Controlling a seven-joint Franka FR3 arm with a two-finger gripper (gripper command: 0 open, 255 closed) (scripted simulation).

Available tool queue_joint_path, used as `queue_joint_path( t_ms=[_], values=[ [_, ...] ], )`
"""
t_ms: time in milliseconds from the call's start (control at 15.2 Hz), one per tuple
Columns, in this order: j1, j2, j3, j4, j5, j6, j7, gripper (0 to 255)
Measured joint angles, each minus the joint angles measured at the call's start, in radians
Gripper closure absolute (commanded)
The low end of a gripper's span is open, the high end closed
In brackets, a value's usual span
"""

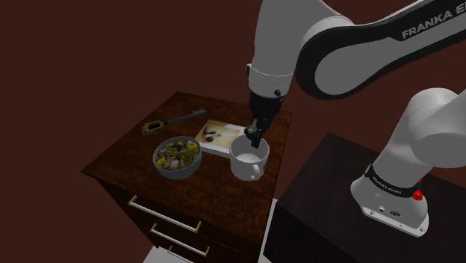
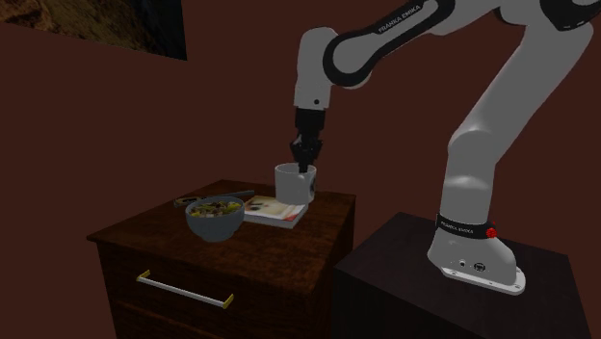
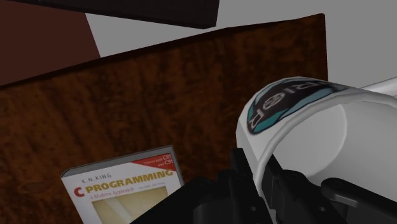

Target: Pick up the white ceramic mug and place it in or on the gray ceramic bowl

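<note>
The gripper is clamped on the rim wall of the white mug, which hangs just beneath it, seemingly clear of the book. The food-filled bowl sits lower, off to one side. Such an off-centre pinch could let the mug swivel or slip in transit.

Looks like a room in someone's home: a dark wooden chest of drawers with brass handles, deep red walls and a picture hung high.
</note>
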Motion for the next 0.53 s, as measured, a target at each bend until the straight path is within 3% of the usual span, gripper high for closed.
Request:
queue_joint_path(
  t_ms=[528],
  values=[
    [-0.099,0.288,0.039,0.278,-0.156,-0.004,0.061,255]
  ],
)
